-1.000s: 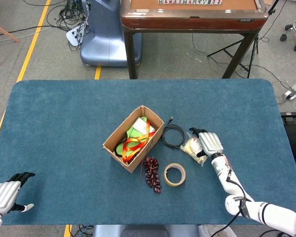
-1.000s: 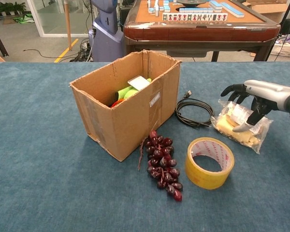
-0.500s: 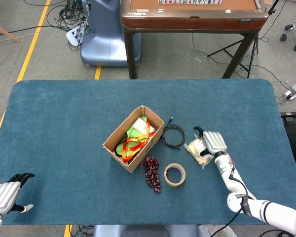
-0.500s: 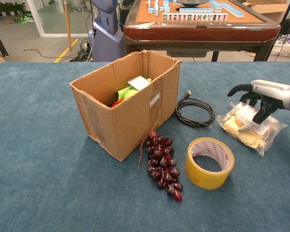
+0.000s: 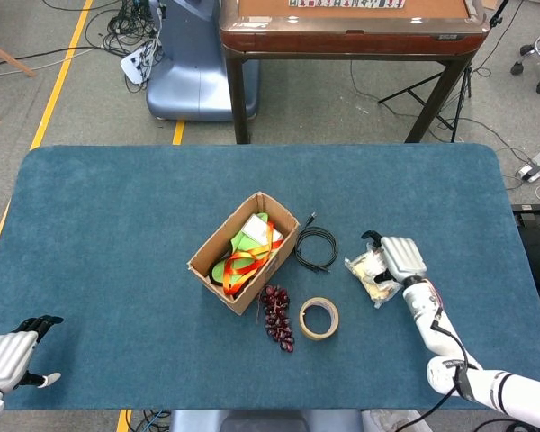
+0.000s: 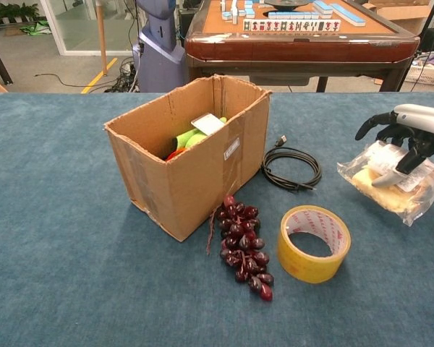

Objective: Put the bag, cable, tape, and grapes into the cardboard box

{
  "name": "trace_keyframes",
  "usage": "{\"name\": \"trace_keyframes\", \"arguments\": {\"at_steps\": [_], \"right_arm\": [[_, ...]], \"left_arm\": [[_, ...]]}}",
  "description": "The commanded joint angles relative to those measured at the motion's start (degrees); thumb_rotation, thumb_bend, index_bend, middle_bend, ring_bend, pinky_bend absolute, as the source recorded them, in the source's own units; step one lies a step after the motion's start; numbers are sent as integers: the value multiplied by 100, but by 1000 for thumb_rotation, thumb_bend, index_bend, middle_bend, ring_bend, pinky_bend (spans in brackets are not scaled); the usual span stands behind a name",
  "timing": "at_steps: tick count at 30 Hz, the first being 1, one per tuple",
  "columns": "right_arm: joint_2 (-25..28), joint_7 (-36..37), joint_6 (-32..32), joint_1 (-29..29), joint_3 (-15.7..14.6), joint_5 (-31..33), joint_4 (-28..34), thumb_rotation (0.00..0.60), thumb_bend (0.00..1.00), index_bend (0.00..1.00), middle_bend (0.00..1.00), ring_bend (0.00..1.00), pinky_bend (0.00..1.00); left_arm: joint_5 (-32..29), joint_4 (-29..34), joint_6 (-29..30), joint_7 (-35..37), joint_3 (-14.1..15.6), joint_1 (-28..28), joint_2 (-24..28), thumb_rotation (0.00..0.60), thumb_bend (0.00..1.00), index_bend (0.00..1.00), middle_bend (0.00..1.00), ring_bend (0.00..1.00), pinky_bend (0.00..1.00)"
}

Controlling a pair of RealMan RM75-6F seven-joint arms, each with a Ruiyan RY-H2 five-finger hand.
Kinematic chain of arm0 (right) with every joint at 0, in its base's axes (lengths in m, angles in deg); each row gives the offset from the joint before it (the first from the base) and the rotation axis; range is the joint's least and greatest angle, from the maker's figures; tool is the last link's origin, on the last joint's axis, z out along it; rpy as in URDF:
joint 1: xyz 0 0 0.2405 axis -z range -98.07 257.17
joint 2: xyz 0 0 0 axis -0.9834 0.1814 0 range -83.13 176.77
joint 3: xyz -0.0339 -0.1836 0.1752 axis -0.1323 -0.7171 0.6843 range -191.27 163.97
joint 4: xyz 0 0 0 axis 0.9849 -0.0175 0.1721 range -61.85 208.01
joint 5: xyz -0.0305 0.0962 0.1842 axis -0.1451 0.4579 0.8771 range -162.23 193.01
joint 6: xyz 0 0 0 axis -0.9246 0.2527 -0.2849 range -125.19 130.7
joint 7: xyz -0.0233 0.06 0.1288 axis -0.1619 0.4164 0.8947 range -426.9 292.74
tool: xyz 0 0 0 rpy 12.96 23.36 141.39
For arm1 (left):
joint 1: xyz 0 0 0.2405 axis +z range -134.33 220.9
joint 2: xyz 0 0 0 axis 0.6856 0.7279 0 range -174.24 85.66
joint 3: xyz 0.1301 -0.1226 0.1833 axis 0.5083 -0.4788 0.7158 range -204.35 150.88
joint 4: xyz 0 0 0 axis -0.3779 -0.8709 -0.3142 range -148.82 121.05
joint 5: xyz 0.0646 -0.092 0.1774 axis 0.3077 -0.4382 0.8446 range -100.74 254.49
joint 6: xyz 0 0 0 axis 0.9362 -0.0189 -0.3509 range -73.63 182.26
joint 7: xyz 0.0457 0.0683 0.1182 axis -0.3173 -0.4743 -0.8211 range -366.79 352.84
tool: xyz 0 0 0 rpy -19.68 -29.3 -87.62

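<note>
Our right hand (image 6: 405,137) holds clear snack bag (image 6: 392,189), fingers curled over it, lifting it. Bag is right of black cable (image 6: 292,168). Our left hand (image 5: 9,353) low by table edge, fingers apart, holding nothing.

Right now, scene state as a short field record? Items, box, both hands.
box: cardboard box open, upright, already holding green and orange items
bag: clear bag just off the table, held in right hand, fingers curled over it
cable: black cable coiled beside the box, untouched
tape: tape roll lying flat
grapes: grapes at the box's near corner
left hand: left hand idle at the table edge, empty
</note>
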Motion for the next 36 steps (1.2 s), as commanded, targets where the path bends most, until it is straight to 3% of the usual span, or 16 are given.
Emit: {"name": "trace_keyframes", "arguments": {"at_steps": [1, 13, 21, 29, 36], "right_arm": [[184, 10, 210, 72, 27, -148, 255, 600, 95, 273, 518, 533, 684], [791, -357, 896, 29, 327, -574, 1448, 600, 94, 274, 518, 533, 684], [908, -852, 1140, -288, 665, -565, 1999, 600, 95, 280, 519, 533, 684], [677, -1233, 1138, -745, 894, -428, 2018, 600, 95, 285, 522, 533, 684], [197, -1220, 1038, -1171, 1040, -349, 1565, 600, 95, 285, 522, 533, 684]], "left_arm": [[-1, -1, 0, -6, 0, 2, -1, 600, 24, 193, 181, 143, 367], [26, -2, -9, -31, 3, 4, -15, 600, 24, 193, 183, 143, 367], [53, -8, -31, 14, 5, 0, 0, 600, 24, 193, 186, 143, 367], [110, -3, -51, 63, 21, -1, 25, 600, 24, 193, 186, 143, 367], [162, 11, -78, 111, 37, -7, 55, 600, 24, 193, 186, 143, 367]]}}
